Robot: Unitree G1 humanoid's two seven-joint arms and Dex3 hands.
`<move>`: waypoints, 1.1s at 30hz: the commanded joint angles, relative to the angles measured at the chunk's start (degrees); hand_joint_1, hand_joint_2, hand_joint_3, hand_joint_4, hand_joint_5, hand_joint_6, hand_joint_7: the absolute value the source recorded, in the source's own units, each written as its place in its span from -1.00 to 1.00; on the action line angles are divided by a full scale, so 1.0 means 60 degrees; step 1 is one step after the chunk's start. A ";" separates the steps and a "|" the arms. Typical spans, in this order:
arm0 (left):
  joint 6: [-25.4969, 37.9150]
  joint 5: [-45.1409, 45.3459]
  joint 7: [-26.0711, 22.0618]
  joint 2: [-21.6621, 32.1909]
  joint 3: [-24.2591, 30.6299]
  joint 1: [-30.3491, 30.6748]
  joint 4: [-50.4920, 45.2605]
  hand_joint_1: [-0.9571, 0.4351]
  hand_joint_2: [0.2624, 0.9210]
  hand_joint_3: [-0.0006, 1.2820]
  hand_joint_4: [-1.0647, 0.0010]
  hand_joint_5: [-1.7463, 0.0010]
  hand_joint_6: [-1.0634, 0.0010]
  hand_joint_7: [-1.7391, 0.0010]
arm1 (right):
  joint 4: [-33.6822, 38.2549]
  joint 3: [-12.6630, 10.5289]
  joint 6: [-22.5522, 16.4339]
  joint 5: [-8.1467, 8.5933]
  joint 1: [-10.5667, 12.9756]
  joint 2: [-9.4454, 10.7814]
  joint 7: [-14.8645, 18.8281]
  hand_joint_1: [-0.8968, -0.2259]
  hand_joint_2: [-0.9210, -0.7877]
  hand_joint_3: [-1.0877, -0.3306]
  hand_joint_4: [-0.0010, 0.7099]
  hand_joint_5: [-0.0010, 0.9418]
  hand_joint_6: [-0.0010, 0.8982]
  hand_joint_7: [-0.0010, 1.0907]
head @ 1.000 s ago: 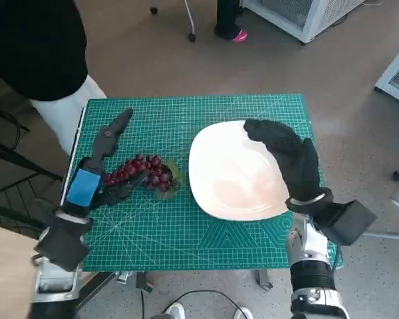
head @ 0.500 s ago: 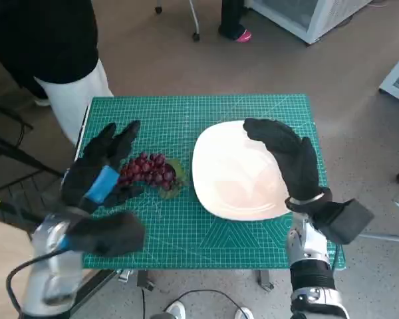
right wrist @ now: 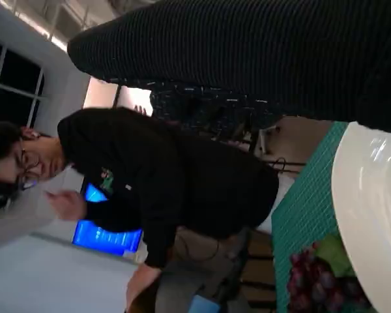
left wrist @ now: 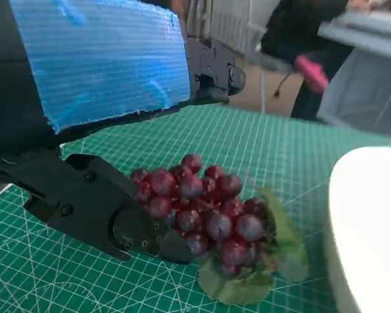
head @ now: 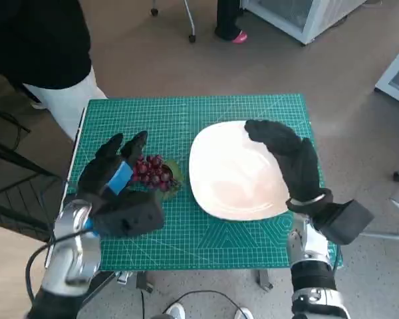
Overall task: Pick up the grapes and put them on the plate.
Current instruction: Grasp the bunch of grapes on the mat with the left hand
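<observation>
The left robot hand (head: 114, 174) hovered with fingers spread around the bunch of red grapes (head: 153, 173), apparently poised to grasp. The right robot hand (head: 287, 154) hovered, holding nothing, over the white plate (head: 229, 176).

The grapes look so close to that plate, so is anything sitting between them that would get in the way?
Nothing visible does. Only bare green mat separates the grapes from the plate. The right hand hovers over the plate's far side.
</observation>
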 commanded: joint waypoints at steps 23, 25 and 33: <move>-0.0426 -0.0434 0.1155 0.0114 -0.1439 -0.2355 0.4367 -0.19 0.40 -1.00 0.89 1.00 0.65 1.00 | 0.0229 -0.0186 -0.0112 0.0078 0.0055 -0.0086 -0.0008 0.13 -1.00 0.32 0.12 -0.99 0.06 -0.99; -0.0459 -0.0481 0.1218 0.0124 -0.1485 -0.2412 0.4480 -0.19 0.40 -1.00 0.89 1.00 0.65 1.00 | 0.0231 -0.0188 -0.0117 0.0077 0.0054 -0.0086 -0.0009 0.13 -1.00 0.32 0.12 -0.99 0.06 -0.99; -0.0835 -0.0440 0.1655 -0.0052 -0.2054 -0.3424 0.6451 -0.20 0.42 -0.99 0.90 1.00 0.66 1.00 | 0.0219 -0.0218 -0.0170 0.0030 0.0054 -0.0134 -0.0110 0.15 -1.00 0.31 0.12 -0.99 0.05 -0.99</move>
